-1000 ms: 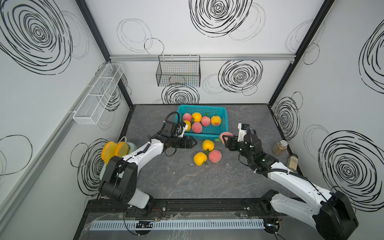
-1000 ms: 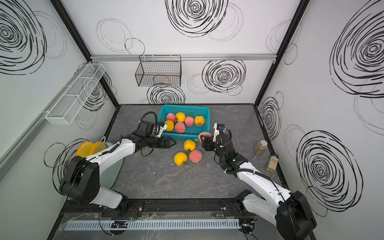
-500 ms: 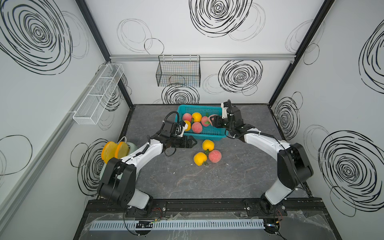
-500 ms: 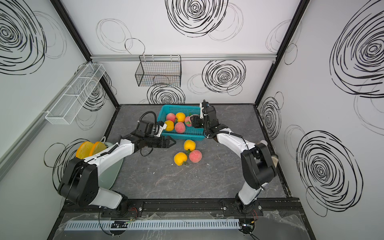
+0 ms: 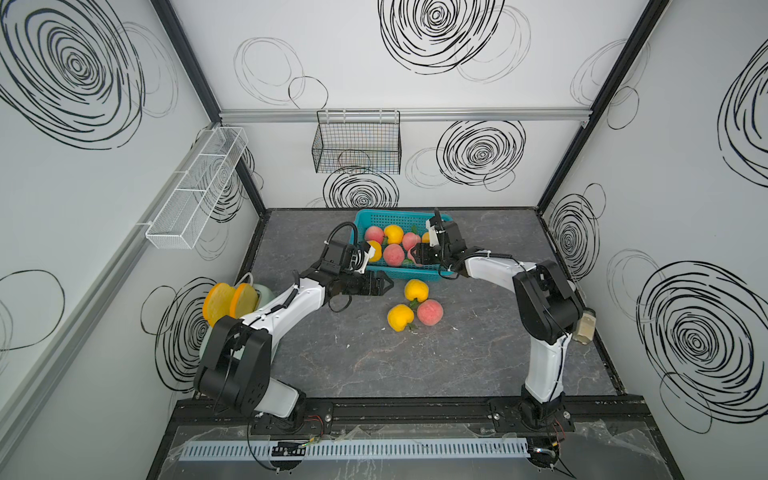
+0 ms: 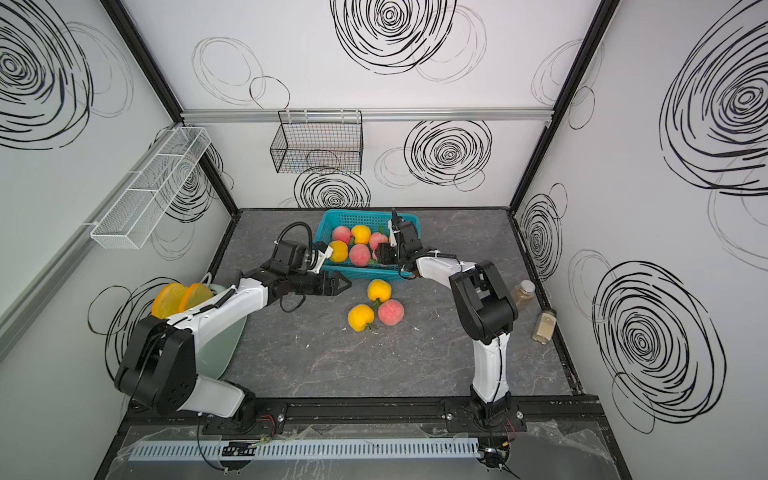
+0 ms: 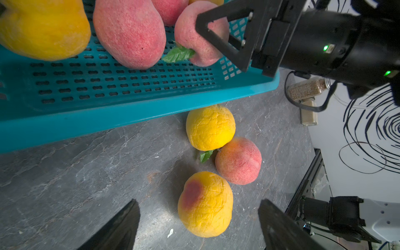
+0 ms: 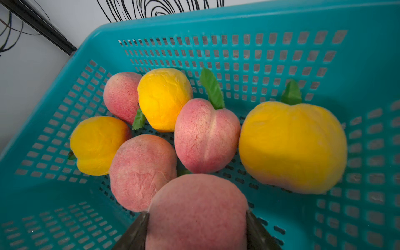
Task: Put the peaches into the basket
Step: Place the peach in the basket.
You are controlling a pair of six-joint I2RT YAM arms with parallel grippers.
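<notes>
- Peaches (image 8: pixel 205 134): fuzzy, dimpled round toy fruit with green leaves, pink-red or yellow-orange. Six lie loose in the basket (image 8: pixel 216 17); three more touch one another on the table (image 5: pixel 332 353), at the basket's 6 o'clock.
- Right pincer (image 8: pixel 197 216): half spread, clamped on a seventh, a pink peach (image 8: pixel 197 201), over the basket's inside; it may brush a neighbour, hard to tell.
- Left pincer (image 7: pixel 199 218): black fingers wide apart, empty, at the table three's 9 o'clock.
- Basket: teal plastic, slotted walls, flared rim. Table: grey, marbled.
</notes>
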